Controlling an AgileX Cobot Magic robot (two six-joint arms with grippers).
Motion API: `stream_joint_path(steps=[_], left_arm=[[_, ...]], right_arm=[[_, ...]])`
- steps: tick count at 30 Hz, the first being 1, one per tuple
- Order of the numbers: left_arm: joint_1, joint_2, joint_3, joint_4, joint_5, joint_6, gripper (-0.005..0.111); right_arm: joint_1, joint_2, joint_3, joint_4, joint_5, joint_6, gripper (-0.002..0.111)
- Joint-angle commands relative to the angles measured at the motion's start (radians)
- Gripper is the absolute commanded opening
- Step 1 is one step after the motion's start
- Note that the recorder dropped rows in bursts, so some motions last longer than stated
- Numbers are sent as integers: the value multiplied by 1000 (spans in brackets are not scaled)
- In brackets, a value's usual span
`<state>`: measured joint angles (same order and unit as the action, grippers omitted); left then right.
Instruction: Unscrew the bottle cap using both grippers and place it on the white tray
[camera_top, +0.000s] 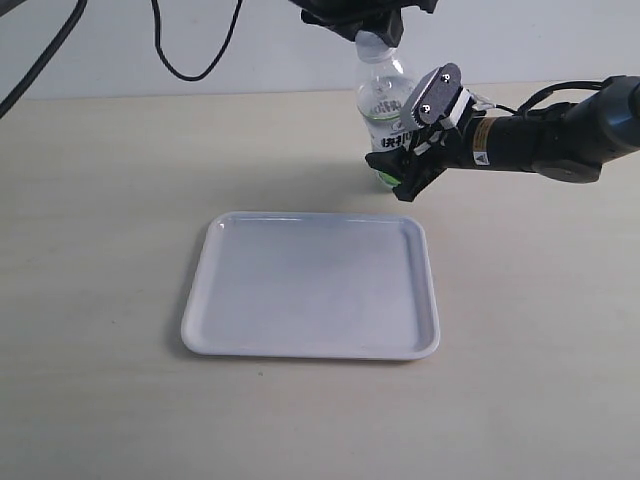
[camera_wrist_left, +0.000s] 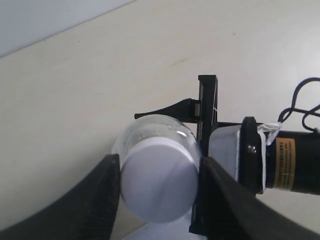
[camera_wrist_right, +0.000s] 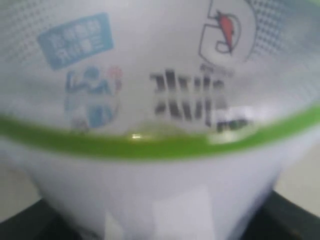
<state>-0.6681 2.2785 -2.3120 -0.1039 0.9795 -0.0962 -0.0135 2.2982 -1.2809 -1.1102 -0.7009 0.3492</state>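
Note:
The clear bottle (camera_top: 381, 95) stands upright on the table behind the white tray (camera_top: 200, 292). My left gripper (camera_wrist_left: 159, 189) comes down on its top, and both black fingers (camera_wrist_left: 106, 192) press against the sides of the white bottle cap (camera_wrist_left: 159, 180). In the exterior view the left gripper (camera_top: 366, 22) partly hides the cap. My right gripper (camera_top: 398, 140) reaches in from the right and is shut on the bottle's labelled lower body (camera_wrist_right: 160, 100), grey screw plate (camera_top: 436, 93) on top. The bottle's label fills the right wrist view.
The tray lies flat and holds nothing, in front of the bottle. Black cables (camera_top: 190, 60) hang at the back left over the pale wall. The right arm (camera_top: 560, 135) stretches over the table's right side. Bare beige tabletop (camera_top: 90, 250) surrounds the tray.

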Motion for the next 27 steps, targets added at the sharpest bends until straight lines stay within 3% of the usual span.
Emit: stream_joint_path(steps=[1,16,24,25,27], left_arm=[[-3,1,-5,-3,45,-152,0],[-3,1,-5,49,56,-538,0],[-3,1,-5,49,8,-590,1],[-3,1,-5,49,0,-541,5],[-3,1,-5,47,-11,-492,24]], right_arm=[[1,7,7,-14,8,-4,0],[1,7,7,-14,-5,3,0],[1,7,7,-14,-8,3,0],[1,7,7,-14,-8,3,0],[1,7,7,-14,-10,3,0]])
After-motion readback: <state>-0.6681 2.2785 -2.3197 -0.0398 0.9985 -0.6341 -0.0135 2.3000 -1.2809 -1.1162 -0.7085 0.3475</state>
